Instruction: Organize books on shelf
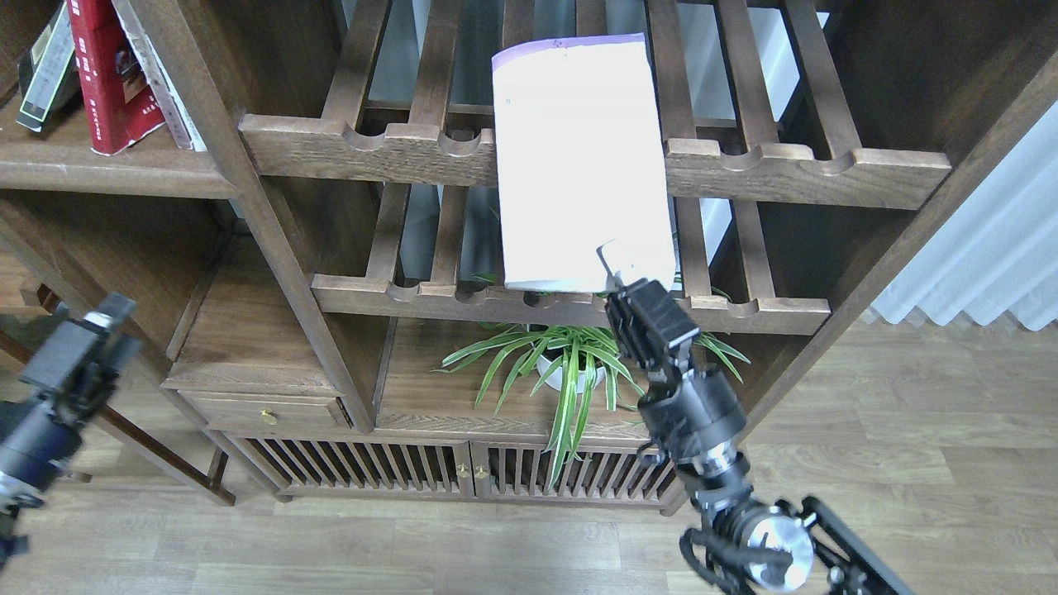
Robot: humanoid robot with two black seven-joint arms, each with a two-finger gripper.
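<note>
We found our right gripper [613,263] clamped on the cream-white book's [579,157] lower corner, holding it up before the slatted racks [744,173], presumably for carrying to the shelf [107,169] at upper left. Our left gripper's opening could not be determined.

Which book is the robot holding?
The white book with the purple top band, pinched by the right gripper. The red book and grey book stand on the shelf.

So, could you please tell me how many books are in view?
4: a grey-black book, a dark red book and a white-edged book on the flat dark-brown wooden shelf, and a cream-white book in the right gripper. Others may be hidden.
</note>
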